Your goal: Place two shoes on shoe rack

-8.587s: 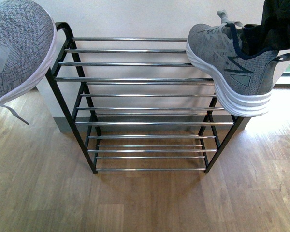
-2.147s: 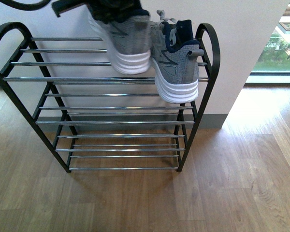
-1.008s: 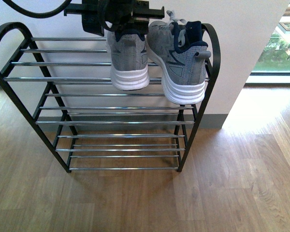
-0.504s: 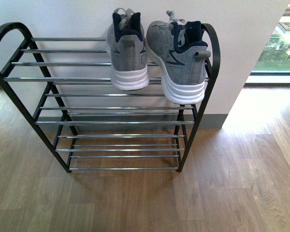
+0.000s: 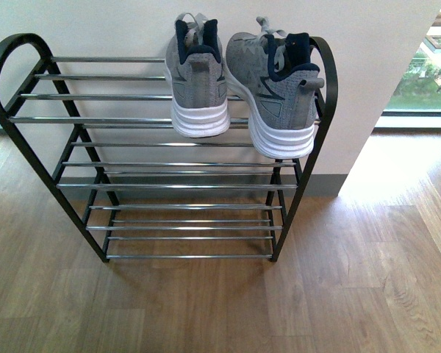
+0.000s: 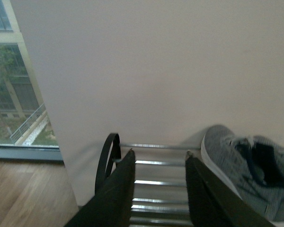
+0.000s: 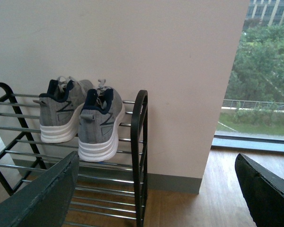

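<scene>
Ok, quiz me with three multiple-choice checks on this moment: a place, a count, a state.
1. Where are the grey sneakers?
A) top tier of the shoe rack, toward its right end
B) bottom tier
C) on the floor

2. How many shoes are on the rack?
A) one
B) two
C) four

3. The left gripper is:
A) shut on a sneaker
B) shut on a rod
C) open, empty

Answers: 1 A, both rest on the top rods, heels toward the front camera. 2 B, a single pair shows. 3 C, its fingers stand apart with nothing between.
</scene>
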